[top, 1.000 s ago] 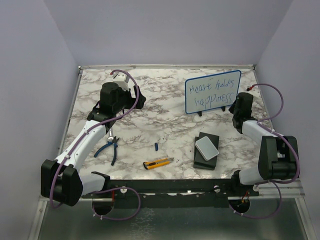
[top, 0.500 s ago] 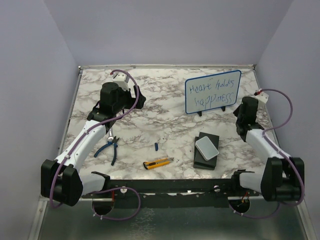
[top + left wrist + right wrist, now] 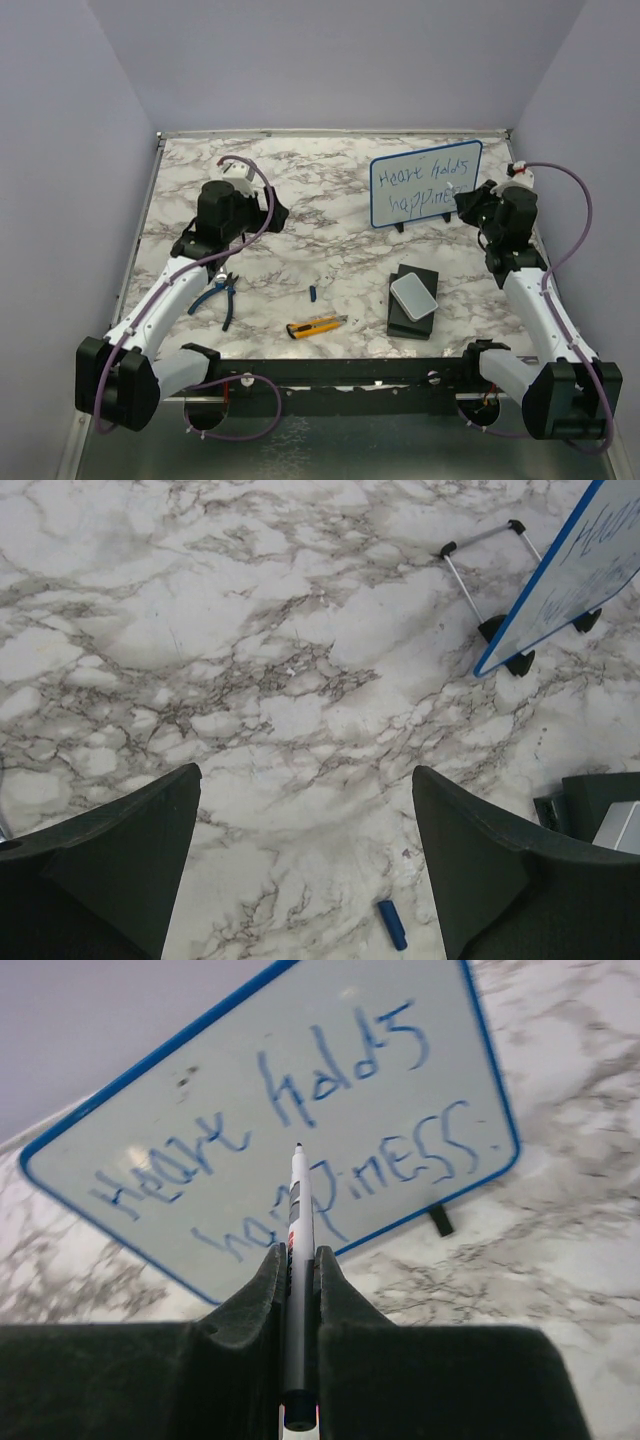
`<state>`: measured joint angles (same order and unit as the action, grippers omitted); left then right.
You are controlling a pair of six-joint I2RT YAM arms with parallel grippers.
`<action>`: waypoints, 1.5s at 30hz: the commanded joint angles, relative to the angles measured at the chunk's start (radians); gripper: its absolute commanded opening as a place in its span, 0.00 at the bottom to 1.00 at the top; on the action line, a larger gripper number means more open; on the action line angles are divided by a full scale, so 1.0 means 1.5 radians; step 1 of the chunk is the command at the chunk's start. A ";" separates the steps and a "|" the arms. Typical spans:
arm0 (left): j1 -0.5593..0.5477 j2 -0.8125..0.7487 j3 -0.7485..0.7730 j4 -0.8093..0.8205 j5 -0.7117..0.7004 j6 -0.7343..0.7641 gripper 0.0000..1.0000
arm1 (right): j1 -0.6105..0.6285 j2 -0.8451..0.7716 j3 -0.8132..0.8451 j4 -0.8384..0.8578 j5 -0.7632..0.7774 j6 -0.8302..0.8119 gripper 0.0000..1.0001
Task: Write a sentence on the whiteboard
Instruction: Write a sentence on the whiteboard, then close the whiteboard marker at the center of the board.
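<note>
Right arm has swung back round to face the whiteboard [image 3: 425, 185], which stands at the far right of the table. The sentence [image 3: 330, 1072] looks finished, full stop and all. Right claw [image 3: 298, 1260] is clamped tight on the marker [image 3: 296, 1200], tip aimed at the board, can't tell if it's touching. Left claw [image 3: 305, 775] gapes wide, holding nothing.

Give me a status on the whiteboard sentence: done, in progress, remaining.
Done: the sentence, two blue lines reading roughly "Heart holds happiness.", is on the whiteboard. In hand: the right gripper is shut on the marker, tip pointed at the second line; contact unclear. The left gripper hangs open, empty. Left: likely pulling back and recapping the marker.
</note>
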<state>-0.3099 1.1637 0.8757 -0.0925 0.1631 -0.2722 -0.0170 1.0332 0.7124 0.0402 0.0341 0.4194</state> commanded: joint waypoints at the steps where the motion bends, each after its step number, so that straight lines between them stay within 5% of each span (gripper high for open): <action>1: -0.015 -0.064 -0.072 -0.016 -0.012 -0.031 0.87 | -0.002 -0.014 0.010 -0.033 -0.260 -0.025 0.01; 8: -0.128 -0.092 -0.145 -0.046 -0.066 -0.098 0.85 | 0.011 0.007 -0.042 0.013 -0.454 0.007 0.01; 19: -0.320 -0.013 -0.246 -0.049 -0.183 -0.296 0.75 | 0.095 0.046 -0.108 0.066 -0.464 0.048 0.01; 31: -0.347 0.036 -0.292 0.067 -0.153 -0.380 0.74 | 0.096 0.058 -0.128 0.090 -0.463 0.049 0.01; 45: -0.370 0.091 -0.272 0.123 -0.109 -0.420 0.60 | 0.096 0.033 -0.138 0.078 -0.438 0.052 0.01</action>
<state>-0.8394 1.2945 0.4603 0.0887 -0.0334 -0.8627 0.1234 1.1065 0.5167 0.1513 -0.6395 0.4904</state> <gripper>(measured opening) 0.605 0.093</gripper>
